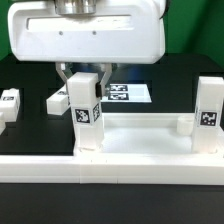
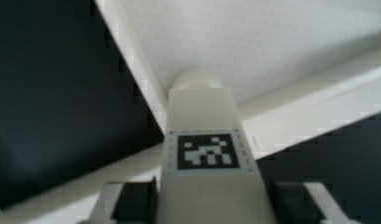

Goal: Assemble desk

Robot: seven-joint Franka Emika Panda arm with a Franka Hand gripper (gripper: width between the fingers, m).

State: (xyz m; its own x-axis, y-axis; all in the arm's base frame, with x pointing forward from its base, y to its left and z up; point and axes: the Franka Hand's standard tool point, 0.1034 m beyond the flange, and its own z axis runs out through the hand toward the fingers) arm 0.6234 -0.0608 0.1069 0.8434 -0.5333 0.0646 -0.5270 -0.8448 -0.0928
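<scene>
With the gripper [image 1: 85,95] closed on one leg [image 1: 86,112], we are holding it upright at the corner of the desk top [image 1: 140,121] on the exterior view's left. The fingers are pressing its two opposite flat sides, with the jaws only partly apart, at the leg's own width. In the wrist view we are looking down along that leg [image 2: 208,130], its tag facing the camera, with the pale desk top [image 2: 276,40] beyond it. We cannot tell whether its lower end is seated in the corner.

A second leg [image 1: 208,115] is standing upright at the other near corner, on the exterior view's right. Three loose legs [image 1: 10,100] [image 1: 55,100] are lying on the dark surface [image 1: 30,135], one of them close to the desk top. Behind the arm lies the marker board [image 1: 128,93].

We are judging the leg to be light, stiff and smooth plastic, unlikely to bend but apt to slip or twist in a loose pinch. We are favouring a hold across the flat sides on the upper half, leaving the lower end free to meet the corner.
</scene>
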